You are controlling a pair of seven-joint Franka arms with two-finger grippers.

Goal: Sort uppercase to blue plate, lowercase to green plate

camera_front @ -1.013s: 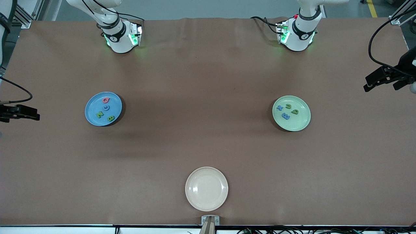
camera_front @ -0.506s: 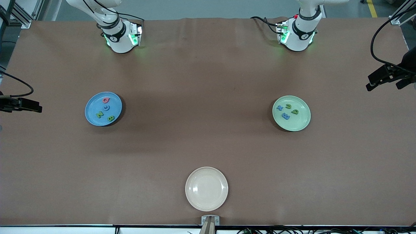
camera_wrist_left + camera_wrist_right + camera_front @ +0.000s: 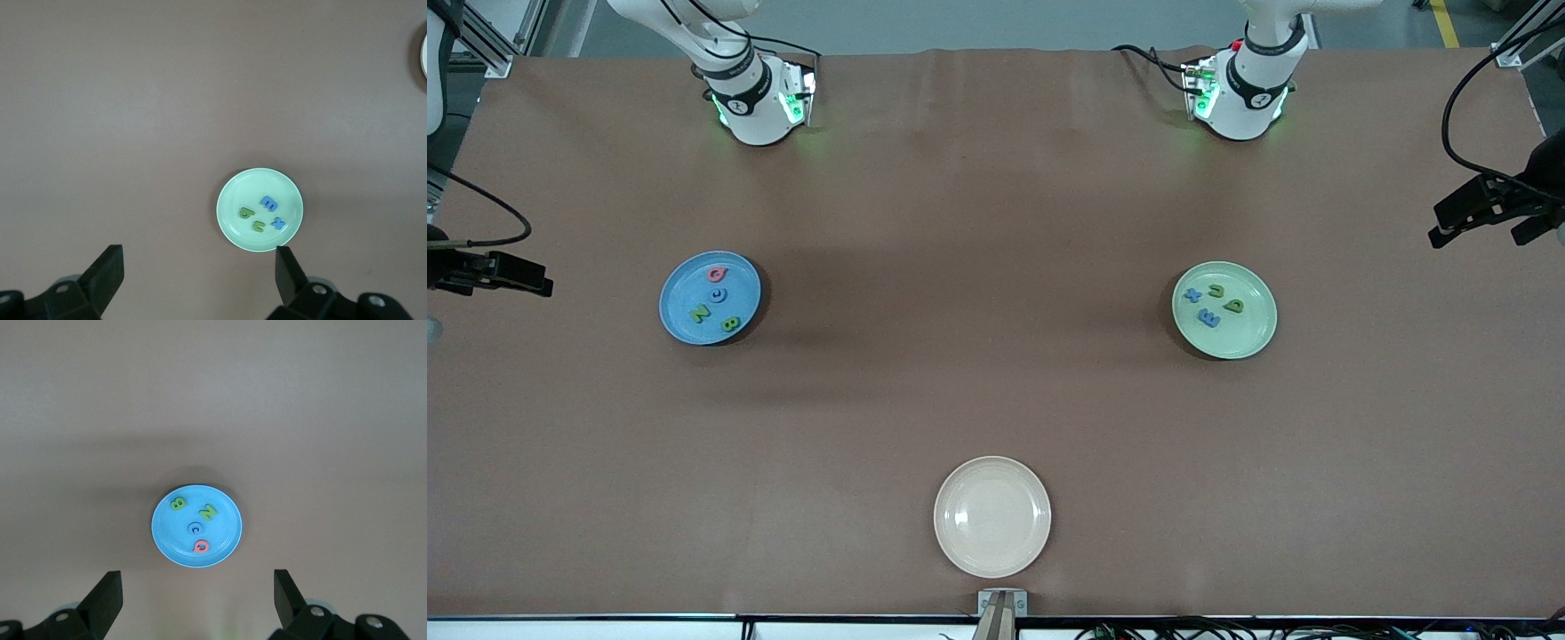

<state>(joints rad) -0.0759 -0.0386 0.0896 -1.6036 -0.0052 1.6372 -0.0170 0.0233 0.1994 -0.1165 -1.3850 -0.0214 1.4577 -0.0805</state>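
The round mid-blue plastic plate [image 3: 710, 298] toward the right arm's end carries four foam capitals: pinkish-red Q [image 3: 718, 274], blue C [image 3: 721, 294], green N [image 3: 700, 313], green B [image 3: 730, 324]. The pale mint-green plate [image 3: 1224, 310] toward the left arm's end holds a blue x [image 3: 1192, 296], blue m [image 3: 1208, 317], green u [image 3: 1216, 291] and green b [image 3: 1233, 306]. All rest on a brown table [image 3: 978, 267]. A cream-white plate [image 3: 992, 516] sits nearest the camera. Wrist views show the left gripper [image 3: 197, 267] and right gripper [image 3: 197, 587] spread wide, empty, each high above its end of the table.
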